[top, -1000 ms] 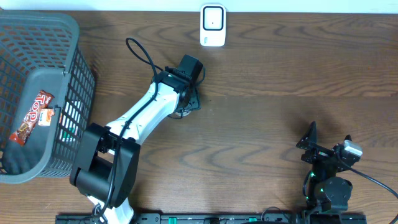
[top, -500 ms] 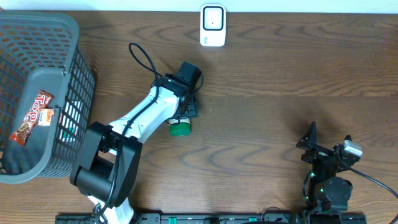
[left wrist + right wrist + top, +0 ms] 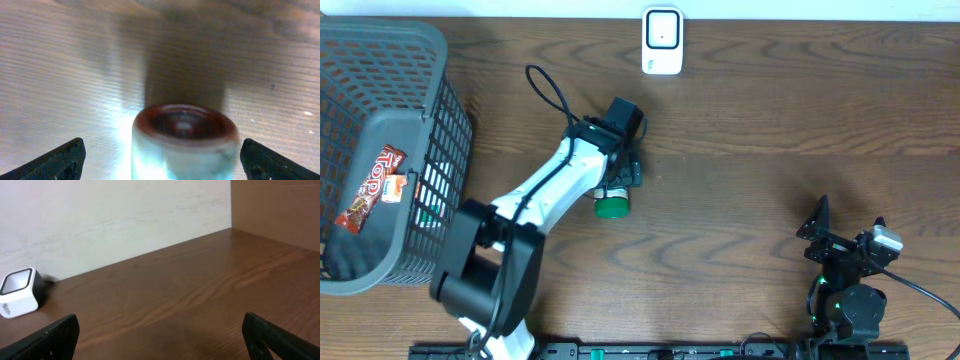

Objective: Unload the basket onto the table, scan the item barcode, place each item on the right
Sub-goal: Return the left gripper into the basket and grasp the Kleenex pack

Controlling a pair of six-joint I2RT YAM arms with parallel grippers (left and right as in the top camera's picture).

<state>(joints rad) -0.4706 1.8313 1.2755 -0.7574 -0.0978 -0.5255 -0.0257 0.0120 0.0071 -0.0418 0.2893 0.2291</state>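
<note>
One bottle lies on the desk, end-on between the wide-open fingers of the left hand, with neither finger touching it. The scanner stands farther up the desk. The right hand, also open, is well apart.

**Readable text — no real hit**

Overhead: the red wrapper of the snack bar, lying in the grey basket, carries big white letters that aren't clearly legible. Further wording runs along the wrapper but is too small to make out. A small orange-and-white item beside the bar's middle has print that isn't legible.

Right wrist view: the white scanner has a short dark word low on its side face — cut by the frame edge, unreadable.

Left wrist view: the round container is blurred and no lettering resolves.
</note>
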